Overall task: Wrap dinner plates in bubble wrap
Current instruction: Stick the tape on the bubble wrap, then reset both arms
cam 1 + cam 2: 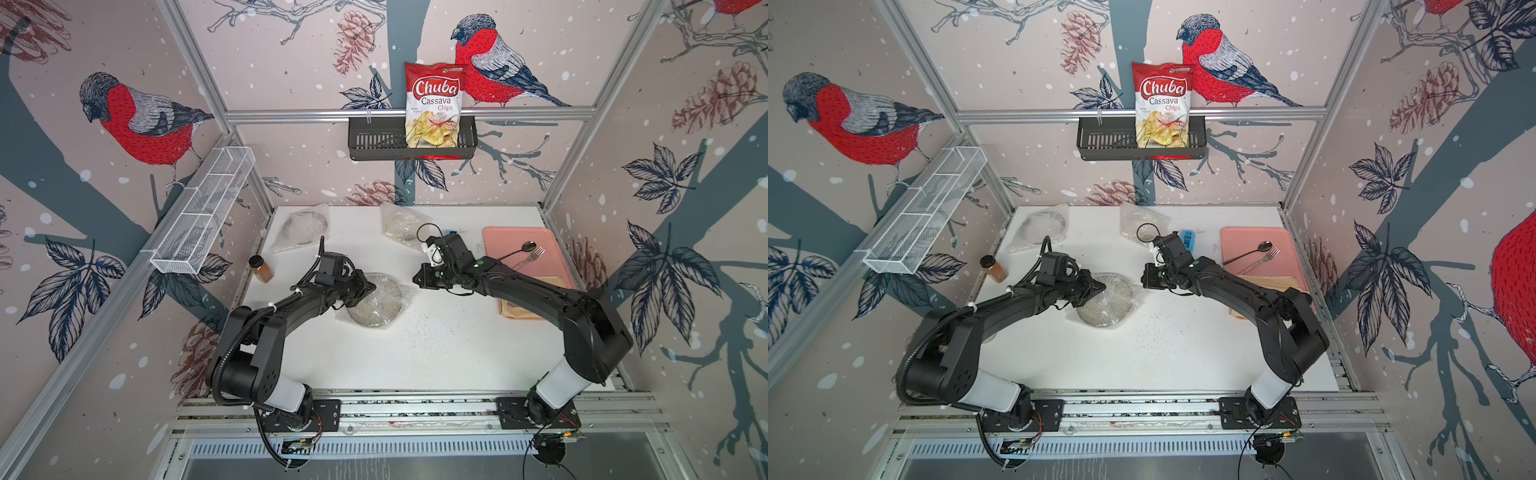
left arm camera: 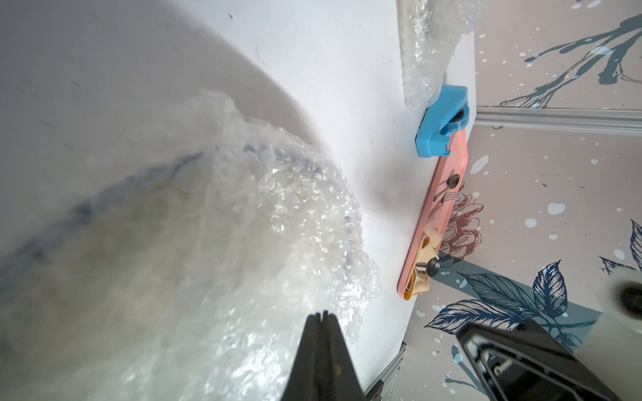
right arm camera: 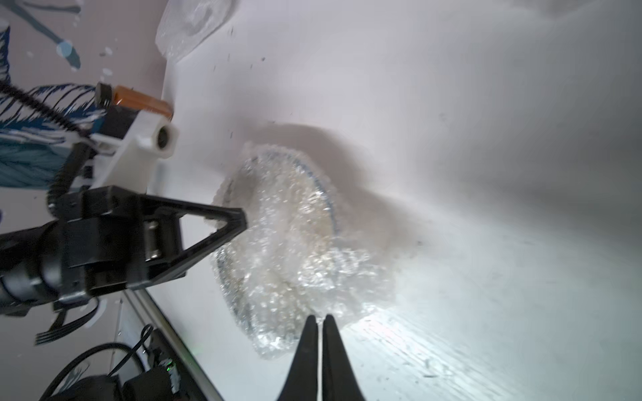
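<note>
A dinner plate [image 1: 376, 301] [image 1: 1104, 305] lies at the table's middle, covered in crinkly bubble wrap [image 2: 243, 243] [image 3: 288, 236]; its dark rim shows through. My left gripper [image 1: 371, 286] [image 2: 320, 314] is shut, its tip above the plate's back-left part, clear of the wrap. My right gripper [image 1: 417, 278] [image 3: 320, 317] is shut with nothing between its fingers, just off the wrap's right edge. Two more wrapped plates lie at the back: one at back left [image 1: 305, 228], one at back middle [image 1: 401, 224].
A pink tray [image 1: 498, 241] with a spoon and a fork sits at the back right, a folded tan cloth at its front. A spice bottle [image 1: 261, 268] stands at the left edge. A blue block [image 1: 1188, 240] lies behind the right wrist.
</note>
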You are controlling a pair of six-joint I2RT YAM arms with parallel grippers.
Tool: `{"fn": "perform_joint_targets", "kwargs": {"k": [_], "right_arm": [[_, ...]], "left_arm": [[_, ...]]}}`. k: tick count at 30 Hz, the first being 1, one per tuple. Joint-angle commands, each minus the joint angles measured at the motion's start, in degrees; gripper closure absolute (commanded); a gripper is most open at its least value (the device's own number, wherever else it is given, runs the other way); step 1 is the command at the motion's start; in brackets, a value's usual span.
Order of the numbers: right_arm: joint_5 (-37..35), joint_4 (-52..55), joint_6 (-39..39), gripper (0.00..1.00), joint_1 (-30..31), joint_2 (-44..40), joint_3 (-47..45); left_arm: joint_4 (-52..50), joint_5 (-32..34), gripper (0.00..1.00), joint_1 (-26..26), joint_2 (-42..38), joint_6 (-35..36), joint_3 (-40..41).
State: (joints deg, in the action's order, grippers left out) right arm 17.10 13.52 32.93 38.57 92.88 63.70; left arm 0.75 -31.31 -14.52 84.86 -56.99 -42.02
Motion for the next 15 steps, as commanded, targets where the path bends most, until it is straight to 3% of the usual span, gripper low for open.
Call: {"fn": "perform_joint_targets", "kwargs": {"k": [1,9,13,15], "right_arm": [[-5.43,-3.39,-2.97,0.90,-2.97,-3.23,-3.04],[-6.18,-10.81,-4.88,0.84,-11.90,-11.77,-12.04],[-7.30,-13.86,-6.51,0.84,-14.24,-13.48,-15.13],[-11.35,-15.82,-8.42,0.75,-14.78,-14.45,-16.95]], "left_arm": [[-5.54,3.43,1.00,2.16,-2.85,1.80,-0.28],[-12.63,7.06,1.00,11.16,-13.78,6.35,0.54],[-16.89,8.21,1.00,16.21,-17.35,12.17,0.58],[-17.09,10.88,1.00,18.44,-19.43,17.05,1.46]]}}
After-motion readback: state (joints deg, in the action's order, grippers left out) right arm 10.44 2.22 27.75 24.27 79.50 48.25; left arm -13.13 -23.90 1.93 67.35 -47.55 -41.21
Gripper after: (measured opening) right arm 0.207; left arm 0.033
